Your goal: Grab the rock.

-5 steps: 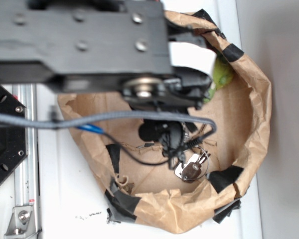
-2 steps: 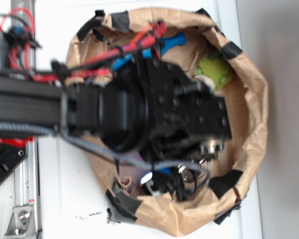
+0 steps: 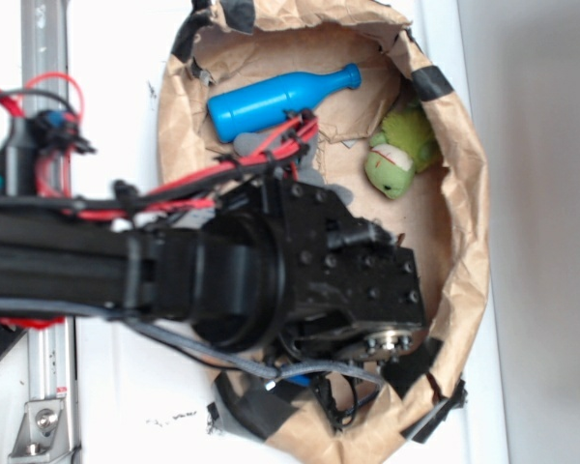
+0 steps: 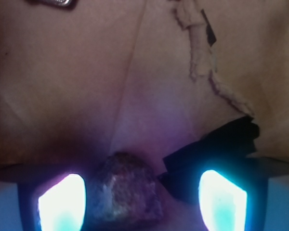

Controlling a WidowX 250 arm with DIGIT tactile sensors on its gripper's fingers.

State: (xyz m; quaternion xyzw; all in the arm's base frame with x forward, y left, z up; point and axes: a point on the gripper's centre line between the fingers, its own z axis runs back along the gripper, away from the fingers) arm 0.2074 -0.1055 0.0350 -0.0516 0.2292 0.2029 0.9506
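Filling the left and middle of the exterior view, the black arm (image 3: 174, 280) hangs over a brown paper bag (image 3: 464, 193) holding a blue bottle (image 3: 271, 100) and a green plush (image 3: 401, 155) at upper right. Lower in the wrist view, the gripper (image 4: 142, 199) stands released, its glowing fingertips (image 4: 62, 202) apart. The rock (image 4: 125, 192) lies between them at bottom centre, nearer the left-hand fingertip, with no clear long axis. No readable writing appears.
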